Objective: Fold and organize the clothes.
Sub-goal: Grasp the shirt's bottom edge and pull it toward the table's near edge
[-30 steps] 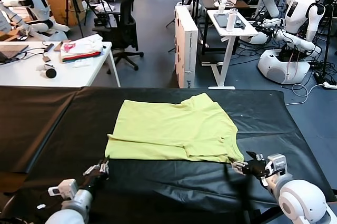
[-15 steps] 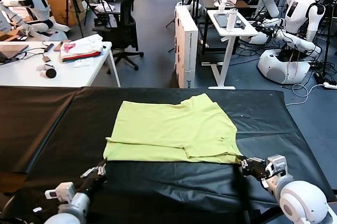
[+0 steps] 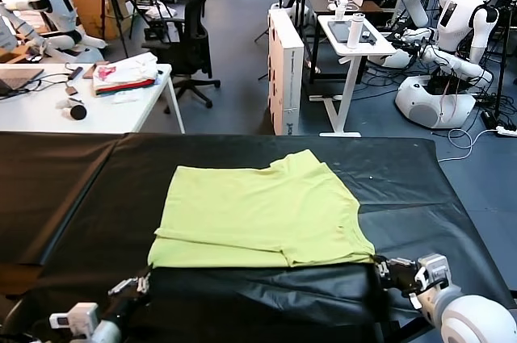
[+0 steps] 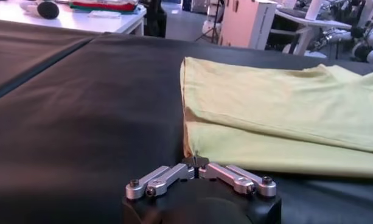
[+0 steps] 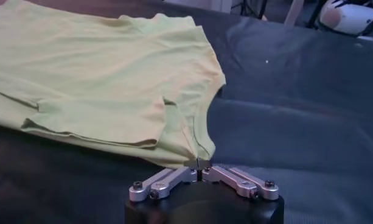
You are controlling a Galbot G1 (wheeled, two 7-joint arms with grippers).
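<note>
I see bright, even room light from above, soft shine on the black table (image 3: pixel 73 190), and the far room looks blurry in my wrist views.

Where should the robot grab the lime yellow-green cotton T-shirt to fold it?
Grab the lime yellow-green cotton T-shirt by its two near corners, coming in low from the robot's side. It lies flat, so only edges can be pinched. The left gripper and right gripper are shut on those corners.
</note>
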